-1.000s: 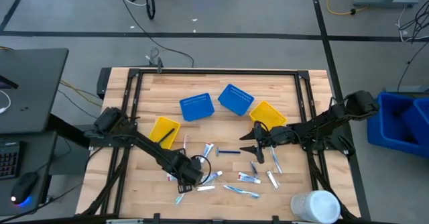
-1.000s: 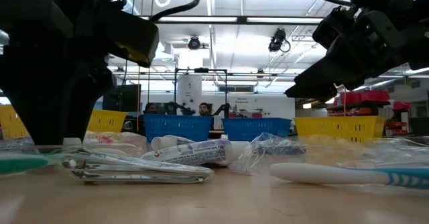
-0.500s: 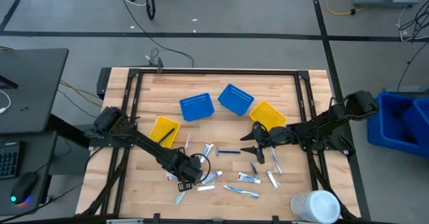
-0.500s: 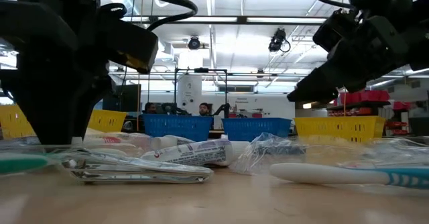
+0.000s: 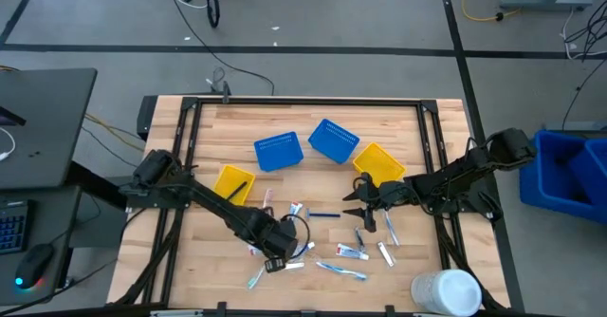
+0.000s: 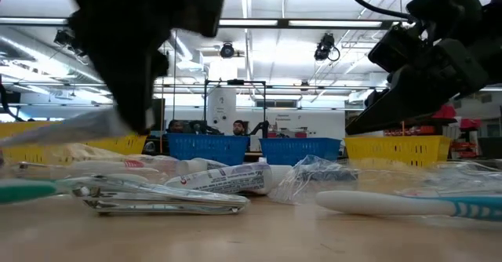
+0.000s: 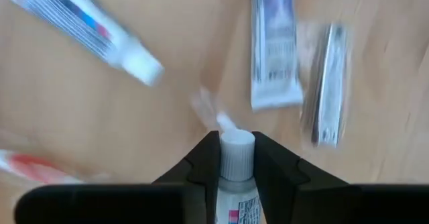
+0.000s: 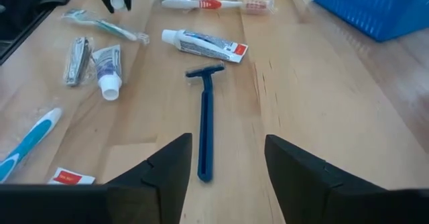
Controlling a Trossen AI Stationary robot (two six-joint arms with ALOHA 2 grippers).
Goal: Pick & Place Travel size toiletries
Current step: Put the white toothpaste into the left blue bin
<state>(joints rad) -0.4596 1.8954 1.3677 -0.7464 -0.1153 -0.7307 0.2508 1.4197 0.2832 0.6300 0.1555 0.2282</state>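
The travel size toiletries lie scattered at the table's near middle: small white tubes [image 5: 353,251], toothbrushes [image 5: 341,270] and a dark blue razor [image 5: 322,214]. My left gripper [image 5: 275,262] hangs over the left part of this scatter, shut on one small white tube [image 7: 237,190]. My right gripper [image 5: 353,206] stands open at the razor's right end, low over the table. In the right wrist view the razor [image 8: 204,123] lies on the wood just ahead of its gap [image 8: 224,150]. My left gripper pinches the small white tube between its two fingers [image 7: 204,163], just behind the white cap [image 7: 237,147], which sticks out beside the fingertips. The fingers point steeply down and lie across the tube. The tube hangs about level, cap to the right, clear of the table.
Two blue mesh baskets [image 5: 278,151] [image 5: 333,139] and two yellow ones [image 5: 232,184] [image 5: 379,162] stand in a row behind the scatter. A large white cylinder [image 5: 446,291] sits at the near right corner. Bare wood lies along the far edge.
My left gripper has shut on the small white tube, then risen and drifted toward the table's right, lifting the tube clear of the table. My right gripper has tipped a little further down where it stands.
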